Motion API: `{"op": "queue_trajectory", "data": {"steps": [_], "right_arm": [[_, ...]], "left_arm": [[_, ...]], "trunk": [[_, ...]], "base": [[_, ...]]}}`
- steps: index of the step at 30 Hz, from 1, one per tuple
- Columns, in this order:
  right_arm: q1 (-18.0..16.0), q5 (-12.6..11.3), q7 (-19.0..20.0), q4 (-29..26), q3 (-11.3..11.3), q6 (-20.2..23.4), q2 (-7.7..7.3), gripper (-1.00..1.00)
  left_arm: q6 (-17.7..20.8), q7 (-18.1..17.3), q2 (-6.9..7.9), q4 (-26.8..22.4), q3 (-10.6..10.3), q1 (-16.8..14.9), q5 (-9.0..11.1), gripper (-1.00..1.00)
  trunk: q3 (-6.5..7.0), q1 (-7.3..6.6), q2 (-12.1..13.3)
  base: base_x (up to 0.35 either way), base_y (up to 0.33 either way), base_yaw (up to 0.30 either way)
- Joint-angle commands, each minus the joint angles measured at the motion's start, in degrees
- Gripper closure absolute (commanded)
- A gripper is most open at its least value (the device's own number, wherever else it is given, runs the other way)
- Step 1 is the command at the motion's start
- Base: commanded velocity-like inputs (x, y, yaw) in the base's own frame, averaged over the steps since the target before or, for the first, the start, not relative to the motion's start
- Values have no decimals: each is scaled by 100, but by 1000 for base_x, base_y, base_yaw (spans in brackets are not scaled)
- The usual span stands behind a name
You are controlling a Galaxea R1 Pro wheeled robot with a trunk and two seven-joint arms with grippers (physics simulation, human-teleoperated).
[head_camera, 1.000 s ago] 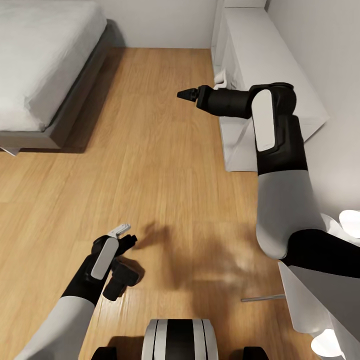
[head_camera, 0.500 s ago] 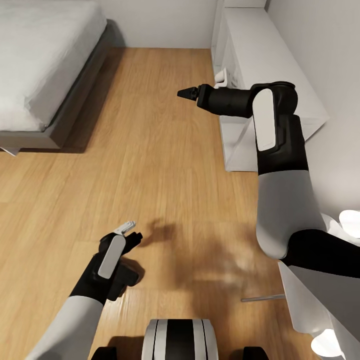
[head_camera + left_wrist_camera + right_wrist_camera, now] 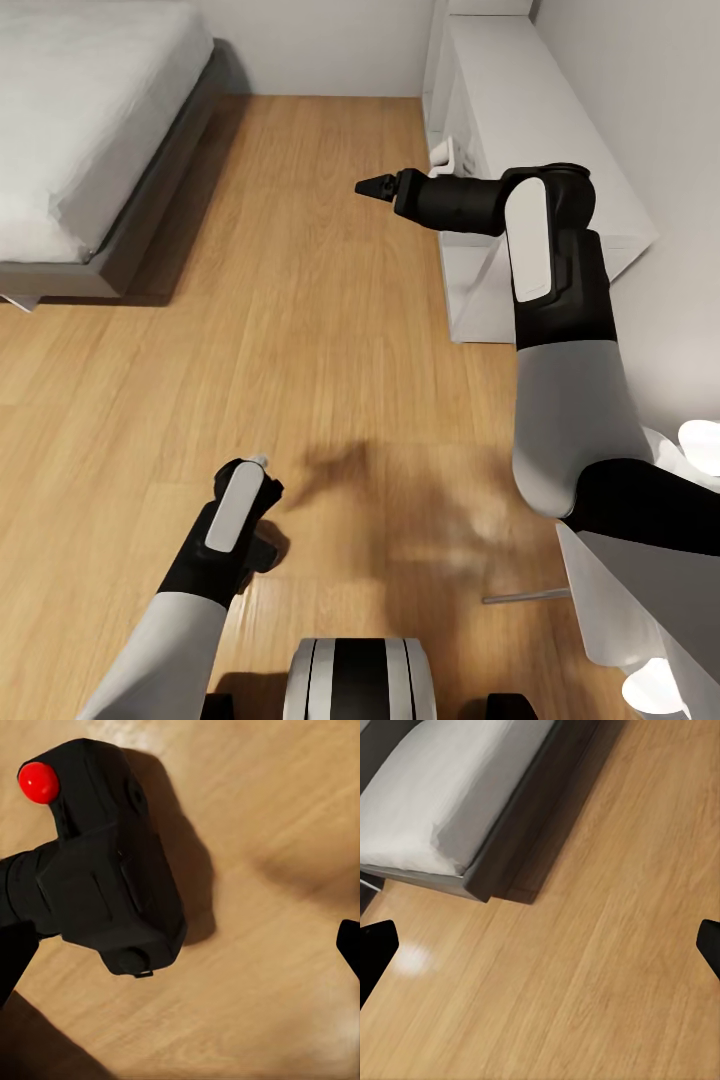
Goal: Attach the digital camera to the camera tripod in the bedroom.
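I'm hovering the left gripper (image 3: 180, 945), fingers apart, over the digital camera (image 3: 105, 862) lying on the floor (image 3: 330, 330); an off-centre closure is risking knocking it away.

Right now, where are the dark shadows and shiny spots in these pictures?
In the head view, a soft blurry shadow spreads on the wood floor ahead of the robot. In the left wrist view, the digital camera casts a dark shadow beside it. In the right wrist view, a pale shiny patch glints on the floor near the bed.
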Motion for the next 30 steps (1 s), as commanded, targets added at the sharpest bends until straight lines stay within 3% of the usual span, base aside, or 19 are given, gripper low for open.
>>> {"op": "queue_trajectory", "data": {"steps": [1,12,13,21,22,30], "right_arm": [[-4,53,58,-1,-20,26,7,-100],[-4,53,55,0,-19,26,8,-100],[-4,53,55,0,-19,26,8,-100],[-4,53,55,0,-13,26,8,-100],[-4,53,57,0,-12,26,8,-100],[-4,53,57,0,-15,26,3,-100]], "left_arm": [[-10,80,0,-12,-1,-3,41,-100],[-560,447,0,-27,-5,-5,174,-100],[-610,478,0,-17,-2,-4,398,-100],[-654,516,0,2,-6,-1,1166,-100],[-661,521,0,13,-8,0,1342,-100],[-1027,520,0,106,-2,-2,1424,-100]], "trunk": [[-4,-1,-1],[-4,-1,-1],[-4,-1,-1],[-4,-1,-1],[-4,-1,-1],[-4,-1,-1]], "base": [[0,0,0],[0,0,0],[0,0,0],[0,0,0],[0,0,0],[0,0,0]]}}
